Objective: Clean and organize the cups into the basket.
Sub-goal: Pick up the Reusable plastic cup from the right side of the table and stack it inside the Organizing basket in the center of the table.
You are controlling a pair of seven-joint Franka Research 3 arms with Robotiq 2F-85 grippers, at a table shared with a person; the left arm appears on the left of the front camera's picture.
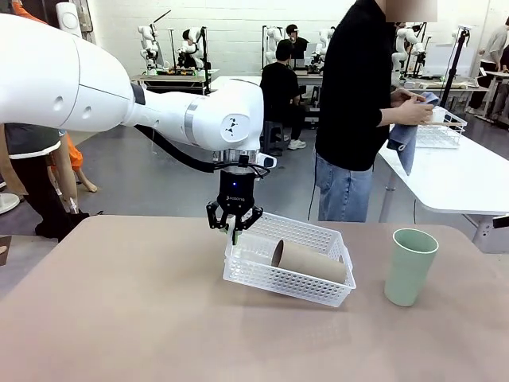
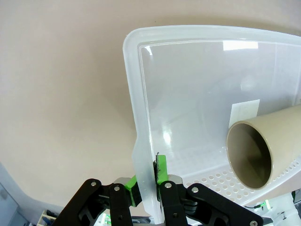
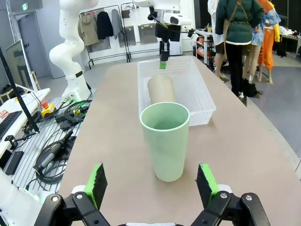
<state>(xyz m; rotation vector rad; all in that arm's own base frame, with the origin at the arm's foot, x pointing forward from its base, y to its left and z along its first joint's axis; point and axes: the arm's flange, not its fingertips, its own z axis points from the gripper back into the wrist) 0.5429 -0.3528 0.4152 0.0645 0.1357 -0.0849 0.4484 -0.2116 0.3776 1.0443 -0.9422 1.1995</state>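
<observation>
The white mesh basket (image 1: 286,290) sits mid-table with one tan cup (image 1: 310,261) lying on its side inside, mouth toward my left arm. My left gripper (image 1: 235,229) points straight down, shut on the rim of the basket's left end. In the left wrist view the green pads (image 2: 162,170) pinch the basket (image 2: 188,84) wall, and the tan cup (image 2: 263,150) shows its open mouth. A mint green cup (image 1: 409,267) stands upright to the right of the basket. My right gripper (image 3: 151,182) is open just short of the green cup (image 3: 165,141), with the basket (image 3: 202,99) beyond it.
A person (image 1: 358,103) stands at the far side, handling a blue cloth (image 1: 407,135). A second white table (image 1: 461,179) with a wire basket (image 1: 441,131) is behind on the right. Cables (image 3: 56,141) lie on a slatted metal platform beside one table edge.
</observation>
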